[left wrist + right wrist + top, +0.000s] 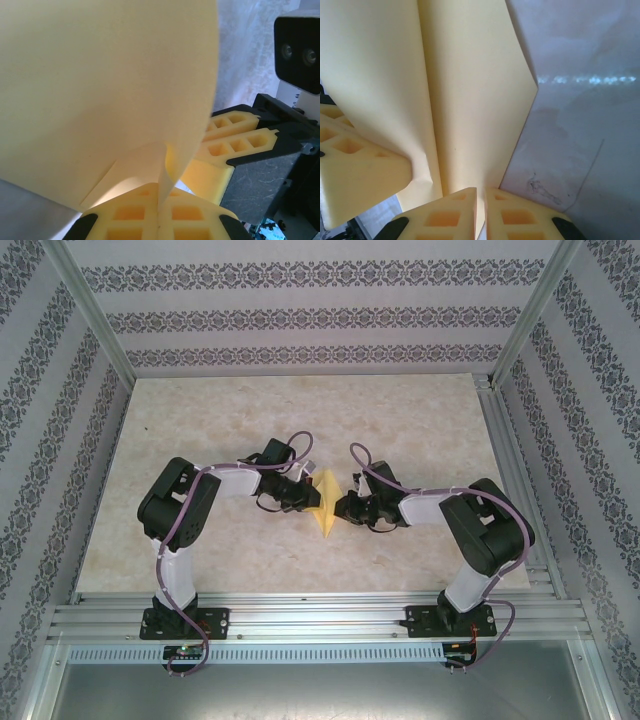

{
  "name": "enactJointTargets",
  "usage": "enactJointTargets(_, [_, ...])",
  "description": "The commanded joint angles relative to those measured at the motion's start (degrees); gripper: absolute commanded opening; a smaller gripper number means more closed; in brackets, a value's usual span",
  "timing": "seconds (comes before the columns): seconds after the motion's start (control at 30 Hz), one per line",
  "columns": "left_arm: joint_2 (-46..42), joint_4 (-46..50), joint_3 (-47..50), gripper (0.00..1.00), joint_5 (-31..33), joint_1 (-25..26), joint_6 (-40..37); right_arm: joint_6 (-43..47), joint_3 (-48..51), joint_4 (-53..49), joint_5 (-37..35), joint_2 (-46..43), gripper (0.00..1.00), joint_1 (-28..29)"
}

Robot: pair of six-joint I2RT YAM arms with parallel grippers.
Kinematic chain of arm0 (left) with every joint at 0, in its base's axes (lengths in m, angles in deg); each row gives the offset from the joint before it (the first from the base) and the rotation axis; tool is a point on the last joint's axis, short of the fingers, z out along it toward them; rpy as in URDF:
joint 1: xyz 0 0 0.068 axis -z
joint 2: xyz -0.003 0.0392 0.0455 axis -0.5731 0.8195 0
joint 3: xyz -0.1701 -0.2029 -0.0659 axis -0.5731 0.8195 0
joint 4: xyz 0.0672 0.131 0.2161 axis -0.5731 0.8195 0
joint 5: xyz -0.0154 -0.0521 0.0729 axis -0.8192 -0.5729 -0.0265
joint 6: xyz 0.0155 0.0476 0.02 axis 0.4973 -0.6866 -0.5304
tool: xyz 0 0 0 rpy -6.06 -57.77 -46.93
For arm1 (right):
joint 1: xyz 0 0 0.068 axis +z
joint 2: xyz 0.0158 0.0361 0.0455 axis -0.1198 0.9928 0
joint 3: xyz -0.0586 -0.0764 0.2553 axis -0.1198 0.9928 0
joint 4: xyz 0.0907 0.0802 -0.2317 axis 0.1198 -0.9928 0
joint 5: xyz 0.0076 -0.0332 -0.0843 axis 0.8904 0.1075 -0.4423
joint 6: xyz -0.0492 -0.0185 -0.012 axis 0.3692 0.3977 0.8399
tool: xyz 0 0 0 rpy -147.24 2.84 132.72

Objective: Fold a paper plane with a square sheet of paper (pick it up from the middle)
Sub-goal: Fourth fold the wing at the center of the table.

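The pale-yellow square sheet of paper (322, 502) hangs between my two grippers over the middle of the table, showing as a narrow pointed shape from above. My left gripper (306, 496) is shut on its left side. In the left wrist view its fingertips (160, 200) pinch a curled edge of the sheet (100, 90). My right gripper (344, 508) is slightly open on the right side. In the right wrist view the paper (470, 100), with a long crease down it, runs into the narrow gap between the fingers (481, 205). Each wrist view also shows the other gripper's yellow fingers (235, 142) (355, 167).
The marble-patterned table top (420, 420) lies under the arms. Patterned walls and metal frame posts (95, 325) close it in on three sides. An aluminium rail (320, 620) runs along the near edge.
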Motion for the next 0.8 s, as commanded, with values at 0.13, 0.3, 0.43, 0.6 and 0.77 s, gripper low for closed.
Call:
enactJointTargets(0.13, [0.96,0.62,0.66,0.01,-1.13,-1.15,-5.47,1.83,-1.81,-2.77,-3.12,0.85,0.13,1.07])
enactJointTargets(0.3, [1.34,2.39,0.71,0.01,0.86,-1.65,-8.25,2.29,-2.40,-3.84,-3.34,0.97,0.13,1.40])
enactJointTargets(0.43, [1.23,1.99,1.66,0.01,1.76,-1.81,-8.54,2.56,-2.85,-4.62,-3.70,1.09,0.13,1.55])
enactJointTargets(0.6, [2.48,1.28,1.29,0.02,2.27,-1.81,-8.85,2.34,-3.14,-4.42,-3.19,1.14,0.14,1.92])
enactJointTargets(0.77, [1.29,-1.01,2.56,0.03,0.82,-1.86,-7.34,1.99,-3.64,-4.52,-2.46,-0.33,0.15,1.93])
